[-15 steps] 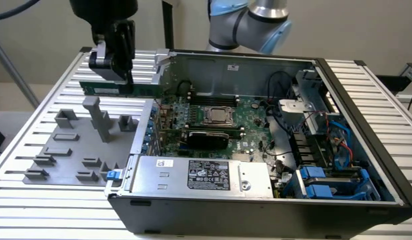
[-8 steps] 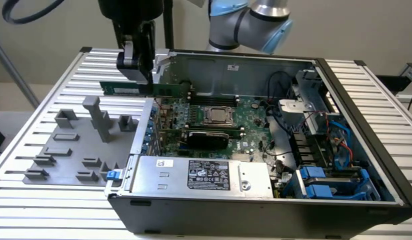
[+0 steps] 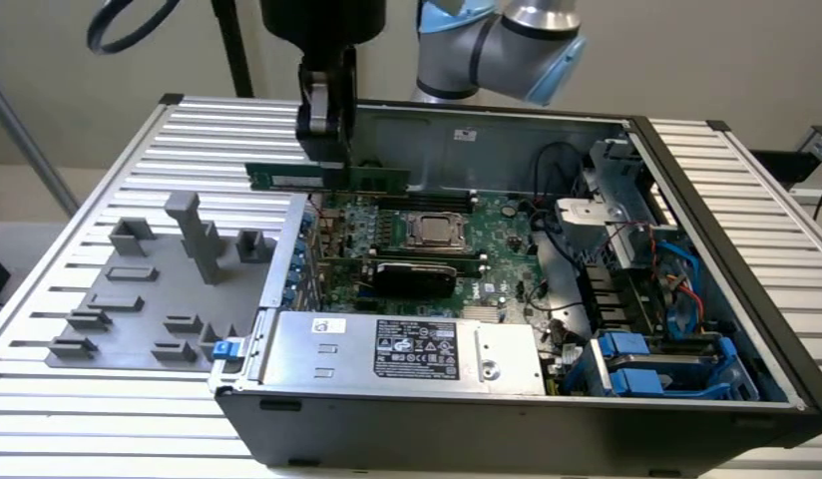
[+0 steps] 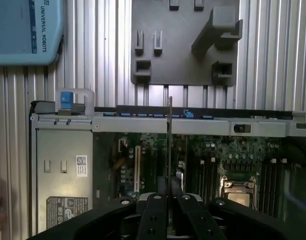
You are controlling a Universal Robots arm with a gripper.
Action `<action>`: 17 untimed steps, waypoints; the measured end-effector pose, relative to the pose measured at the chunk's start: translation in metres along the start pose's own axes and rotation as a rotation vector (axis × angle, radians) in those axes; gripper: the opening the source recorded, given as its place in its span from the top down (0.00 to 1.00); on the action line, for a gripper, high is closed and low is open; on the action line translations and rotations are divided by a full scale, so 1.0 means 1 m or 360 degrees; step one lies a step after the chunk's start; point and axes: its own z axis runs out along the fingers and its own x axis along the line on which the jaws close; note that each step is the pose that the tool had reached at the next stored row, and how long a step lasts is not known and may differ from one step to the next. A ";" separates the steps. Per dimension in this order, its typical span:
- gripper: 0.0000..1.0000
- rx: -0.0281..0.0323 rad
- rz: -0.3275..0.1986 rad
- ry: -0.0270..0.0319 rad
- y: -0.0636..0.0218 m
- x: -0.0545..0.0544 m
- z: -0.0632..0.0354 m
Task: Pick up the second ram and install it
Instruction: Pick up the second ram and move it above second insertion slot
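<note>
The pincer (image 3: 326,155) comes down from 12 o'clock in the exterior view, and its two black fingers are clamped tight on the second ram (image 3: 368,180). The green stick is gripped on its long upper edge, a little off its middle. It hangs level below the fingertips, with its pale label toward 9 o'clock and the shorter free end toward 3 o'clock. In the wrist view the pincer (image 4: 169,187) pinches the second ram (image 4: 169,130), seen edge-on as a thin line running straight out from between the fingers.

The stick sits over the far corner of the open computer case (image 3: 518,429), at about 10 o'clock from the processor socket (image 3: 438,230). It looks to be held above the motherboard (image 3: 505,215), not seated in any slot.

The gray fixture plate (image 3: 145,299) lies on the ribbed desk (image 3: 65,200) at 8 o'clock from the pincer, just outside the case wall, with its tall post (image 3: 199,235) upright. The power supply (image 3: 398,349) fills the near part of the case at 6 o'clock. The blue drive caddies (image 3: 650,364) sit well apart at 4 o'clock, with loose cables (image 3: 558,170) at 3 o'clock.

In the wrist view the case wall with its blue clips (image 4: 185,114) crosses behind the stick's far end.
</note>
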 end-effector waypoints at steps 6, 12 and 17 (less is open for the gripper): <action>0.86 0.00000 0.0000 0.00001 -0.0274 -0.004 0.0008; 0.86 0.00000 0.0000 0.00002 -0.0525 -0.016 0.0065; 0.86 0.00001 0.0000 0.00000 -0.0669 -0.032 0.0156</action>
